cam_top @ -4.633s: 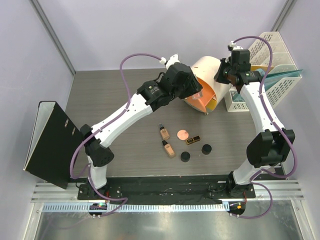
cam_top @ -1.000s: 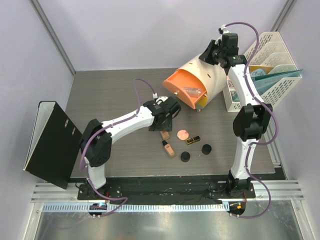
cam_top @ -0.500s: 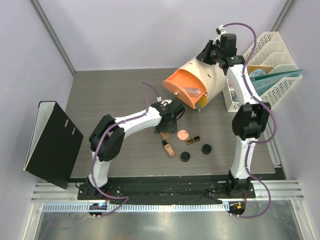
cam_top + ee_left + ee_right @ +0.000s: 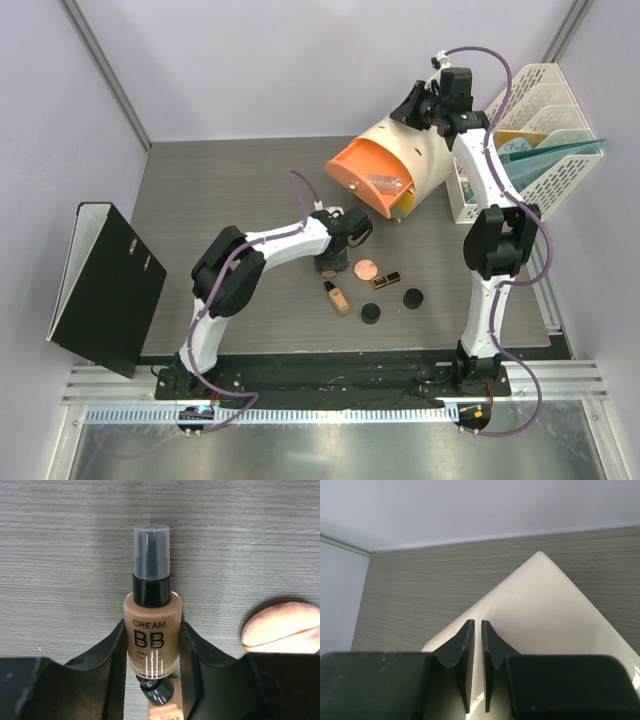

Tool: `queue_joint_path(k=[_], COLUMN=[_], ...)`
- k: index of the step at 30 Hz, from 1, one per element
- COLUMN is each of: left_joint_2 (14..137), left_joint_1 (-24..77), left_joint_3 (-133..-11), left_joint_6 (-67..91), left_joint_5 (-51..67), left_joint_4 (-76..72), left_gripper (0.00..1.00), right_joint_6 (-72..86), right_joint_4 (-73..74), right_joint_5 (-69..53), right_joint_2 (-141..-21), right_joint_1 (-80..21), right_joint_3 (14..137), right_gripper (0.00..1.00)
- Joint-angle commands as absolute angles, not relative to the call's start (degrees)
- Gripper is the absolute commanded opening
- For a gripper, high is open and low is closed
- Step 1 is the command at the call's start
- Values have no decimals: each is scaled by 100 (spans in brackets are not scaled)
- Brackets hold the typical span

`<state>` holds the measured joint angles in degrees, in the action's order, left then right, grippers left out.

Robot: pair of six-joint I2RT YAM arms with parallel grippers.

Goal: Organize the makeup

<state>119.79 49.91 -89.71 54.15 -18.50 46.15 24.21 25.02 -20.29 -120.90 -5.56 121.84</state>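
My left gripper (image 4: 152, 628) lies low over the table, its jaws closed on both sides of a beige bottle (image 4: 152, 630) marked BB cream with a black cap. A second beige bottle (image 4: 338, 298) lies just in front of it. Nearby on the table lie a pink compact (image 4: 367, 268), a black-gold lipstick (image 4: 386, 279) and two black jars (image 4: 412, 297) (image 4: 371, 314). A clear bottle (image 4: 383, 183) lies in the open orange drawer (image 4: 355, 170). My right gripper (image 4: 477, 625) pinches the back rim of the tilted cream box (image 4: 545, 615).
A black binder (image 4: 100, 285) leans at the left edge. A white file rack (image 4: 530, 130) with teal folders stands at the back right, beside the cream box (image 4: 420, 150). A yellow drawer (image 4: 408, 203) shows under the orange one.
My left gripper has come down over the beige bottle and closed on its sides. The right arm still holds the box tilted, but has shifted it.
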Motion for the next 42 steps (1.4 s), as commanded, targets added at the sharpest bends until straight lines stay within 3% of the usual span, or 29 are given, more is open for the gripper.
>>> queue_joint_path(k=[1,6,11,19,32,42], left_joint_2=[11936,11374,10373,9905,10581,11135], left_joint_1=[4992,4992,4913,4465,4377,4324], left_joint_3=[-8974,-8649,-8595,-10438,-11979,-12312], left_joint_6=[5458,5598,5730,5450,4869,5098], left_joint_5=[-2074,-2442,-3522,-4043,-2137,-1741], left_joint_4=[4728,4956,5405,6030,3693,2602], left_gripper=[0,0,0,0,0,0], right_joint_6=[2408,2400,2408,2435,2426,2408], right_joint_4=[2962,2962,2971,2971,2971,2962], right_joint_5=[-2074,-2074,-2083,-2083,-2083,-2083], right_joint_2=[-12234,-12217,-12226,-12226,-12243,-12234], right_joint_1=[-571,-580,-571,-580,-571,-571], right_joint_3=[12191,12182,12190,12182,12120,12032], right_gripper=[17,17,17,17,17,17])
